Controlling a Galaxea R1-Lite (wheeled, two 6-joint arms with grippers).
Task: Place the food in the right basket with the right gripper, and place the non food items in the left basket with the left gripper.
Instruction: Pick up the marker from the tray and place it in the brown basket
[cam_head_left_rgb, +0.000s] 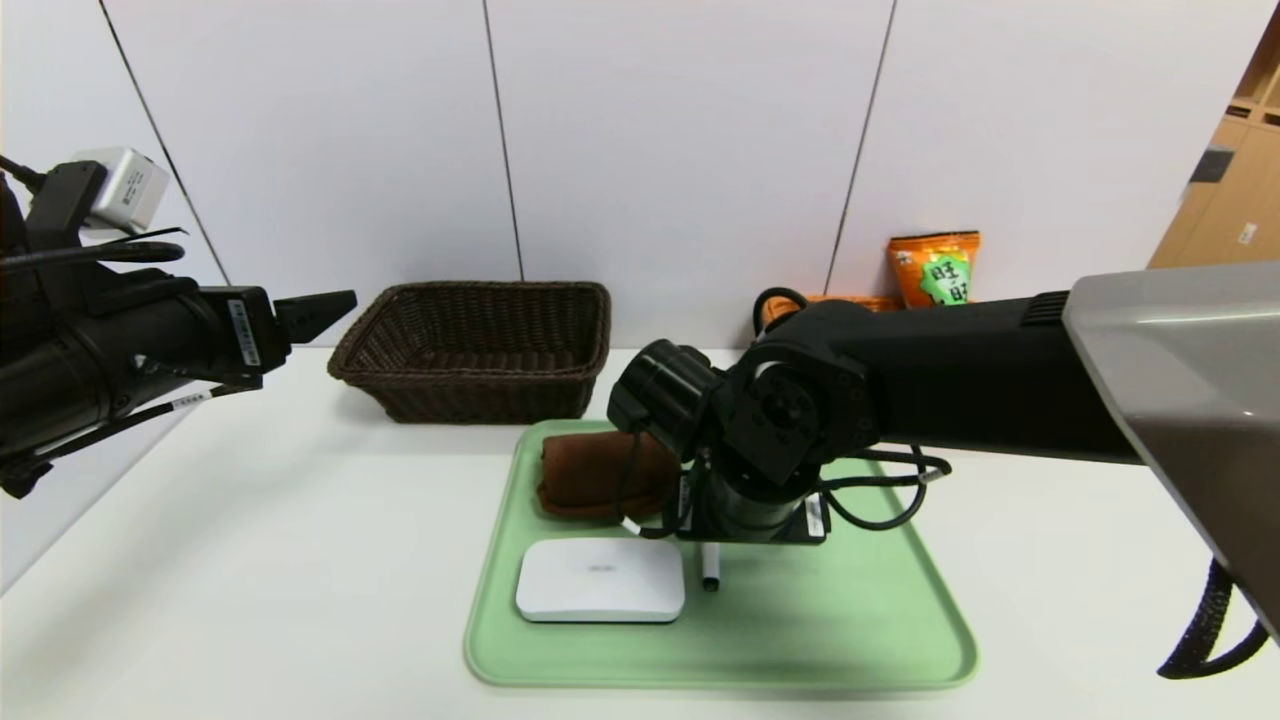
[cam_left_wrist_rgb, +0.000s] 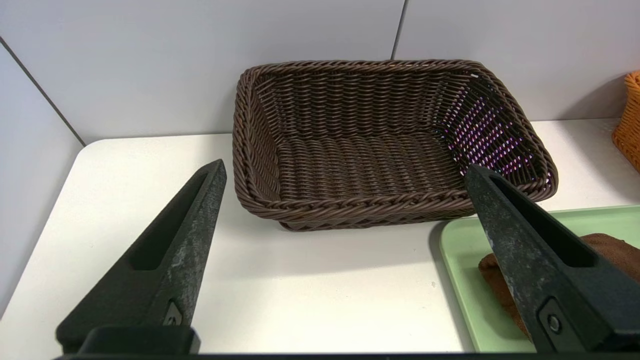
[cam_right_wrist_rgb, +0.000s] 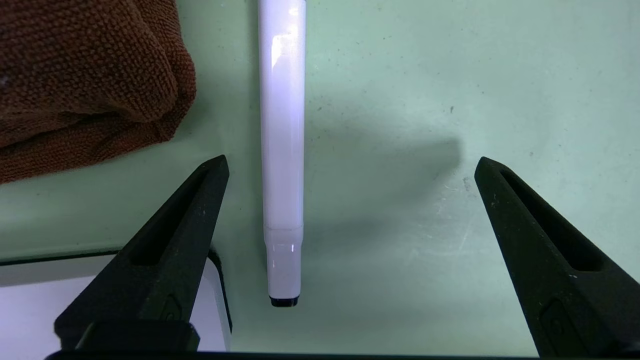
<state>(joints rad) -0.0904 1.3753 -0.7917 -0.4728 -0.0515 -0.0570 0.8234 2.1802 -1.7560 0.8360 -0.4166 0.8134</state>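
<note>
My right gripper (cam_right_wrist_rgb: 350, 162) hangs open just above the green tray (cam_head_left_rgb: 800, 620). The slim white pen (cam_right_wrist_rgb: 282, 150) lies between its fingers, close to one of them and untouched. Beside the pen are the folded brown towel (cam_head_left_rgb: 590, 475) and the flat white box (cam_head_left_rgb: 600, 580). The orange snack bag (cam_head_left_rgb: 935, 268) stands upright at the back right, where a strip of the orange-tan right basket (cam_head_left_rgb: 845, 300) shows behind my right arm. Over the table's left side my left gripper (cam_left_wrist_rgb: 345, 172) is raised and open, empty, facing the dark brown left basket (cam_left_wrist_rgb: 390, 145).
The tray sits at the table's front middle, its far edge close to the dark basket. My right arm (cam_head_left_rgb: 950, 370) reaches across from the right and hides most of the orange-tan basket. A white wall runs right behind both baskets.
</note>
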